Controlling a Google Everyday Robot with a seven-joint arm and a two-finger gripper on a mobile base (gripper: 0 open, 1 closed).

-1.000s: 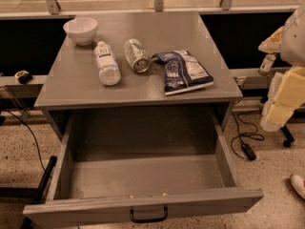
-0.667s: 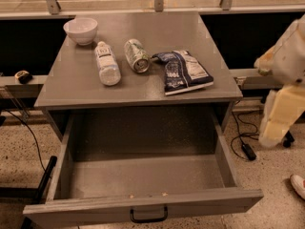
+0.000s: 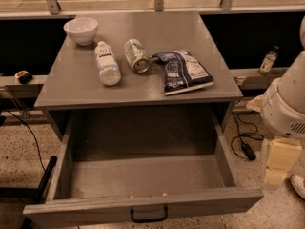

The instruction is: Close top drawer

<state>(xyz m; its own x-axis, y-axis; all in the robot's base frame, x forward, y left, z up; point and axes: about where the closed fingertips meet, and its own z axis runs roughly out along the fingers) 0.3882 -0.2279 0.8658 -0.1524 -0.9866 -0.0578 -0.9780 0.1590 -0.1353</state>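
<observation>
The top drawer is a wide grey drawer, pulled far out of the grey cabinet toward me, and its deep box is empty. Its flat front panel runs along the bottom of the view, with a black bar handle at its centre. My gripper is the cream-coloured part hanging below the white arm at the right edge. It is to the right of the drawer's right side wall, apart from it, and holds nothing that I can see.
On the cabinet top are a white bowl, a lying plastic bottle, a lying can and a dark snack bag. A small bottle stands on the right ledge. A black cable lies on the floor.
The arm and gripper have moved down along the right side of the cabinet. The drawer stays open by the same amount.
</observation>
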